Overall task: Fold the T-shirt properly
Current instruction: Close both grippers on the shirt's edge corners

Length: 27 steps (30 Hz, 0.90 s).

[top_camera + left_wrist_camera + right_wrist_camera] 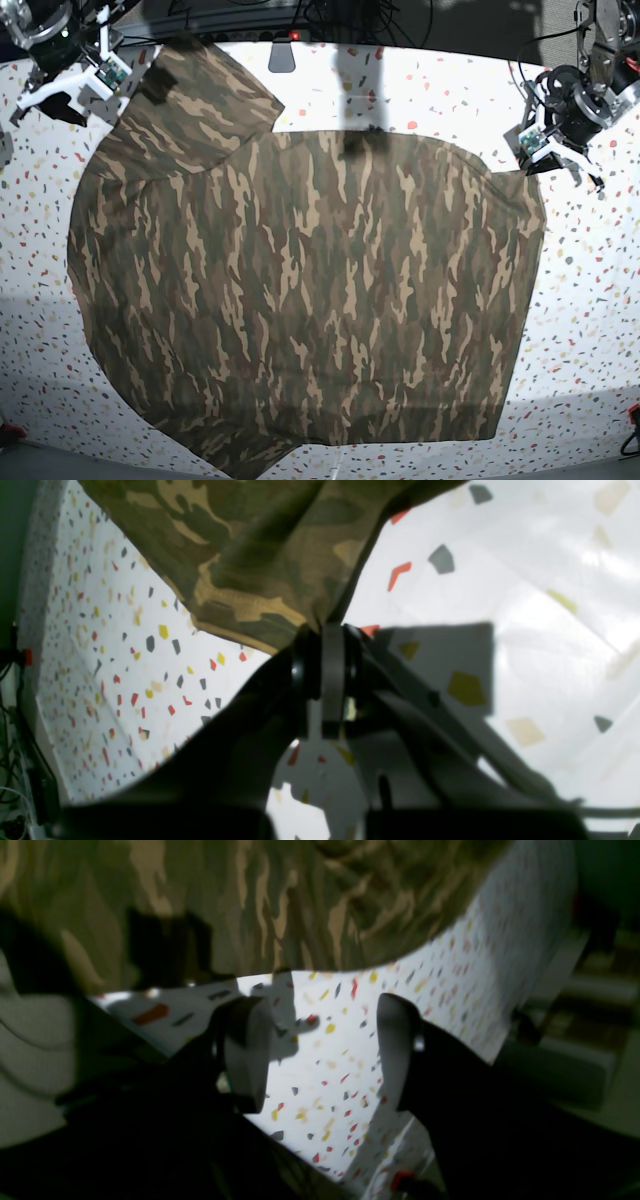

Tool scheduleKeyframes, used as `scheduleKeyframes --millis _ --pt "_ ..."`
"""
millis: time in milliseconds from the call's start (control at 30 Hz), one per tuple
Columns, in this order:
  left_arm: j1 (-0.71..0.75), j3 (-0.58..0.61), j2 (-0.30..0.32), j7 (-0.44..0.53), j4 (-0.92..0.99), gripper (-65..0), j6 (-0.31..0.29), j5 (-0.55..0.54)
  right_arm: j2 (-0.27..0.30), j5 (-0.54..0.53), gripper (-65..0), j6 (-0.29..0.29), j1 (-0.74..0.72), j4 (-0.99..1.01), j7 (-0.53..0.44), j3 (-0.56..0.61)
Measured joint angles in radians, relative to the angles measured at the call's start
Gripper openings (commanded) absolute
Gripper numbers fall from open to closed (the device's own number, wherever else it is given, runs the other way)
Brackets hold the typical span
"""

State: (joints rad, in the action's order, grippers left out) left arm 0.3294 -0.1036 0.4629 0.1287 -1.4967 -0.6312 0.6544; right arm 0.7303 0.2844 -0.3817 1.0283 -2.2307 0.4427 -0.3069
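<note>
Camouflage cloth, the T-shirt (300, 300), lies spread over most of the speckled table (590, 330), one sleeve reaching toward 11 o'clock in the base view and its right edge running down from about 2 o'clock. At that 2 o'clock corner the left gripper (325, 630) is clenched on a hemmed edge of the shirt; its wrist view shows the fabric pinched between the closed jaws and pulled up off the table. Over at 10 o'clock the right gripper (320, 1050) has its jaws standing apart with only bare tabletop between them, the cloth just beyond the fingertips (250, 1050), so it holds nothing. I judge the step in hand to be taking both top corners before a fold. To do it well, the right arm should reach forward until a good bite of the sleeve or shoulder hem sits deep between the jaws, then close fully. The left should keep its pinch without tugging, so the shirt does not skew or wrinkle. Both corners should then rise together and evenly.
</note>
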Motion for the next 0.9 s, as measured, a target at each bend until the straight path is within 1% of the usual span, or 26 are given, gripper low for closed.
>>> scheduleKeyframes --millis 67,133,200,267,367,533,633,700,733,800,900 --pt "0.000 0.000 0.000 0.003 0.000 -65.0 0.000 0.000 0.037 0.000 -31.2 -0.020 -0.005 0.021 -0.008 0.001" --pt "0.000 0.000 0.000 0.002 0.000 -65.0 0.000 0.000 0.072 0.000 -31.2 -0.018 -0.006 0.053 -0.016 0.008" --pt "0.000 0.000 0.000 0.002 0.000 -65.0 0.000 0.000 0.094 0.001 -31.2 -0.017 -0.006 0.091 -0.027 0.022" --pt "0.000 0.000 0.000 0.002 0.000 -65.0 0.000 0.000 0.106 0.041 -31.2 -0.017 -0.006 0.138 -0.069 0.049" --pt "0.000 0.000 0.000 0.003 0.000 -65.0 0.000 0.000 0.104 0.097 -31.2 -0.017 -0.037 0.203 -0.112 0.109" --pt "0.000 0.000 0.000 0.003 0.000 -65.0 0.000 0.000 0.103 0.117 -31.2 -0.011 -0.161 0.272 -0.109 0.245" --pt "0.000 0.000 0.000 0.003 0.000 -65.0 0.000 -0.001 0.103 0.158 -31.2 -0.010 -0.230 0.314 -0.097 0.333" --pt "0.000 0.000 0.000 0.002 0.000 -65.0 0.000 0.000 0.103 0.162 -31.2 -0.013 -0.271 0.340 -0.074 0.387" --pt "0.000 0.000 0.000 0.002 0.000 -65.0 0.000 0.000 0.103 0.183 -31.2 -0.009 -0.286 0.344 -0.056 0.408" --pt "0.000 0.000 0.000 0.003 0.000 -65.0 0.000 -0.001 0.104 0.210 -31.2 -0.008 -0.311 0.347 -0.032 0.440" --pt "0.000 0.000 0.000 0.003 0.000 -65.0 0.000 0.000 0.104 0.211 -31.2 -0.005 -0.326 0.356 -0.034 0.460"
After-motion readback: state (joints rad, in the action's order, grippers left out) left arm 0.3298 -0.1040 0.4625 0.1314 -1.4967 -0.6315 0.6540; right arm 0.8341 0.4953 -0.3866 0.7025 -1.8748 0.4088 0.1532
